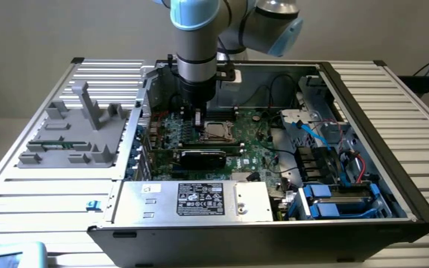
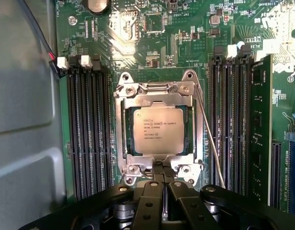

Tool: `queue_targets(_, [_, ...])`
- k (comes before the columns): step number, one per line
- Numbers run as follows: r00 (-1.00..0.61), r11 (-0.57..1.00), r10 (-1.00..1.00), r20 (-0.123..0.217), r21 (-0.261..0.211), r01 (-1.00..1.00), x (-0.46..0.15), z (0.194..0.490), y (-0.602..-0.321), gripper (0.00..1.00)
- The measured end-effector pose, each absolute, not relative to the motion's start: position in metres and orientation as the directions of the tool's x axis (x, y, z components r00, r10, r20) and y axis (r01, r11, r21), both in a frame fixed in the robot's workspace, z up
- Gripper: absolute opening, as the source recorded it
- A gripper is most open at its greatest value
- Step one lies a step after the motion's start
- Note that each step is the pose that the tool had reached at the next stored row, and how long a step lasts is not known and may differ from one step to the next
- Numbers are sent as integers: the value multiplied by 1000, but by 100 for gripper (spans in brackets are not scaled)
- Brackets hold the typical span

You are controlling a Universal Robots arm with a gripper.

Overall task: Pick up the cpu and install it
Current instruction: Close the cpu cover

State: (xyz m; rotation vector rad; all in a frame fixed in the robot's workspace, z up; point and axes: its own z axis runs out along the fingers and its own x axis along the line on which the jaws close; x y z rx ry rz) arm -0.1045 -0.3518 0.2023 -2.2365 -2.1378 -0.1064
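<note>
cpu point(image 2: 155, 130) seated in socket frame point(image 2: 159, 92), just beside closed pincer point(image 2: 158, 168).

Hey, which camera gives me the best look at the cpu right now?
The wrist view: the cpu faces the camera squarely, lying within the socket frame, its printed top visible. In the exterior view the cpu is just a small pale square beside the arm.

cpu point(image 2: 155, 130): top line looks like "Intel Xeon E5", lower lines too small | power supply label point(image 1: 199, 199): print unreadable | circuit board point(image 2: 89, 33): white lettering unreadable
</note>
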Motion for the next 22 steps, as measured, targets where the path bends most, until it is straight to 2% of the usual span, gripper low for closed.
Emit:
queue_targets(7, [44,-46,996,82,20,999,-116,215,-352,11])
queue_targets(22, [43,-46,996,82,30,999,-126,272,-352,11])
